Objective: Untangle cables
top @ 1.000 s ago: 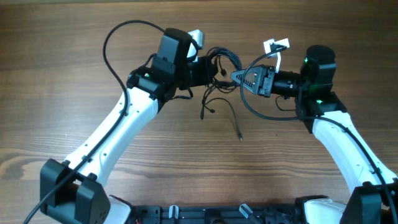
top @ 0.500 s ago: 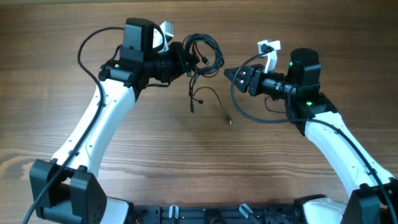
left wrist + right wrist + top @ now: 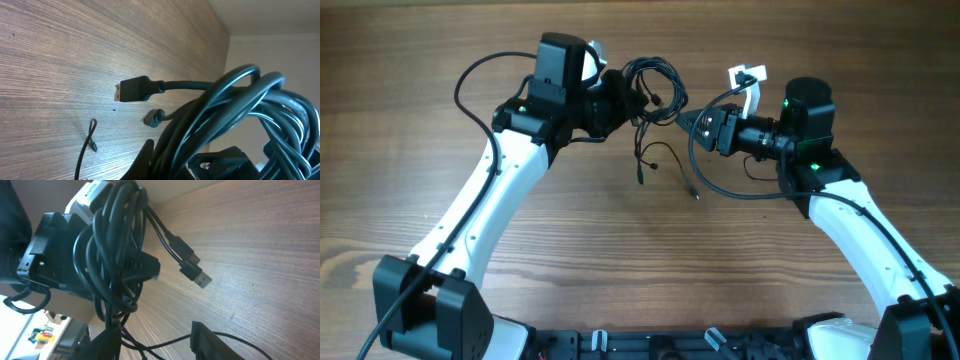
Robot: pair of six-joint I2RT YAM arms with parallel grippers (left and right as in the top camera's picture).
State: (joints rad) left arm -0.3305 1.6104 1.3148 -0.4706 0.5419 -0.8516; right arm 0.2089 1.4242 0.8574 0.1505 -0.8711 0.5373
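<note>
— How do the cables (image 3: pixel 652 82) look?
— Thin and black, bunched into one tangled coil of loops over the far middle of the table (image 3: pixel 620 260).
— Any ends free?
— Two USB plugs (image 3: pixel 192 269) stick out of the bunch side by side. Two loose tails (image 3: pixel 665 155) trail toward the near side, ending apart from each other.

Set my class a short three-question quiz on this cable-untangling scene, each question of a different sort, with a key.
1. True or false: the cables lie spread out in separate straight lines.
2. Which arm holds the bundle? A left; B right; C neither.
3. Fill in: in the right wrist view, ___ plug ends stick out side by side.
Key: 1 false, they are bunched; 2 A, the left gripper is shut on them; 3 two.
</note>
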